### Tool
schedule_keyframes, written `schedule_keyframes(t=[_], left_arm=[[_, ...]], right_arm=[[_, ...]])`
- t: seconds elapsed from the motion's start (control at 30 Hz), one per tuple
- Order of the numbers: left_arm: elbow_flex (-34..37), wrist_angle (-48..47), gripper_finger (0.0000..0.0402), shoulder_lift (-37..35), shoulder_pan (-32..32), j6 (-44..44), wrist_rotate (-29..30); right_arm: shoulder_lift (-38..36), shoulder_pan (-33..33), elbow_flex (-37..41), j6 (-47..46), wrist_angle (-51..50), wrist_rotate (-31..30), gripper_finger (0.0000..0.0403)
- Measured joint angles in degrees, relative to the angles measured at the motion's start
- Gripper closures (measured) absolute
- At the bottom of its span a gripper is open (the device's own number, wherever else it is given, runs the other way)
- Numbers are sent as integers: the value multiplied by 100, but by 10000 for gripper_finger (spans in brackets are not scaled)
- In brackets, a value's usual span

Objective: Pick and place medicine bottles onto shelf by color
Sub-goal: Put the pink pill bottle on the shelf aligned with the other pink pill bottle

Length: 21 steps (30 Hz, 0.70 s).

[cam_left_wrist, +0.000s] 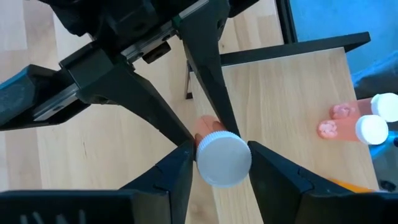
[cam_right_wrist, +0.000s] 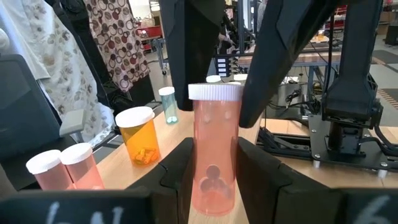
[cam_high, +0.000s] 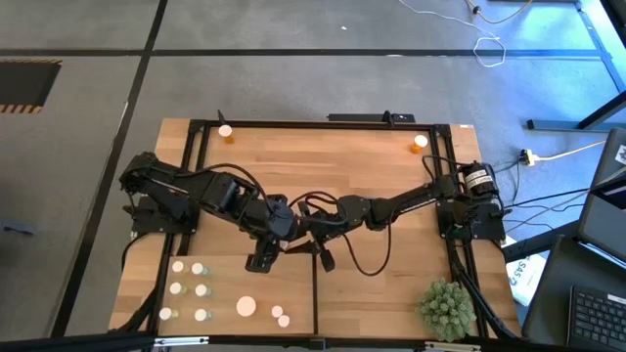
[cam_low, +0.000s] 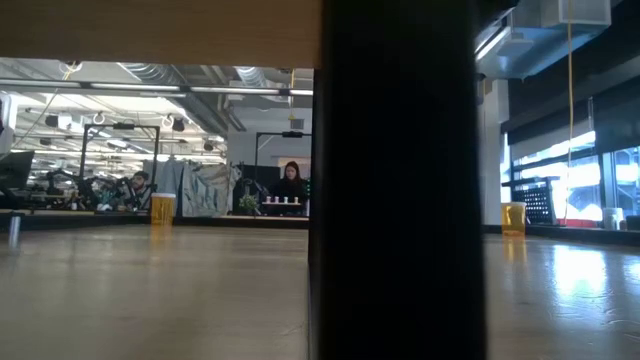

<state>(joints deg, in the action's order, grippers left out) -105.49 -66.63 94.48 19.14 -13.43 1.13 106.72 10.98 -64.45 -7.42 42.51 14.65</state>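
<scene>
A pink medicine bottle (cam_right_wrist: 214, 149) with a white cap (cam_left_wrist: 224, 158) stands upright in the air over the middle of the table. Only my right gripper is shut on it: my left gripper (cam_left_wrist: 221, 163) (cam_high: 290, 233) comes from above, my right gripper (cam_right_wrist: 214, 180) (cam_high: 311, 231) from the table's right. On the pale shelf (cam_high: 381, 293), left of its dark divider (cam_high: 315, 293), stand several white and greenish bottles (cam_high: 188, 289), a wide white-capped one (cam_high: 246, 307) and two pink ones (cam_left_wrist: 357, 123). An orange bottle (cam_high: 227, 132) stands at the far left, another (cam_high: 421, 143) at the far right. My left gripper is about to pinch the bottle's white cap (cam_right_wrist: 214, 92) between its two fingers, which slant down from above to the cap's opposite sides. My right gripper pinches the lower part of the bottle's pink body (cam_right_wrist: 214, 168) between its two fingers, coming in level from the table's right. The bottle stays upright, clear of the table.
A spiky green plant ball (cam_high: 448, 308) sits at the near right corner. In the right wrist view an orange bottle (cam_right_wrist: 140, 140), two pink ones (cam_right_wrist: 62, 168) and a small greenish one (cam_right_wrist: 166, 102) stand beyond the held bottle. The divider (cam_low: 395, 180) blocks the low view's middle. People sit far behind the table.
</scene>
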Motion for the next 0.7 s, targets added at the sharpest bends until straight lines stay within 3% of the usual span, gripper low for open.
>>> schedule_keyframes(t=[0.17,0.43,0.7], left_arm=[[0,-2,264,0,6,-9,72],[0,-4,308,0,6,-15,76],[0,-2,314,0,4,-15,78]], right_arm=[[0,0,0,-2,15,-11,296],[0,-2,0,-2,6,-19,296],[0,-2,0,-17,-1,-17,296]])
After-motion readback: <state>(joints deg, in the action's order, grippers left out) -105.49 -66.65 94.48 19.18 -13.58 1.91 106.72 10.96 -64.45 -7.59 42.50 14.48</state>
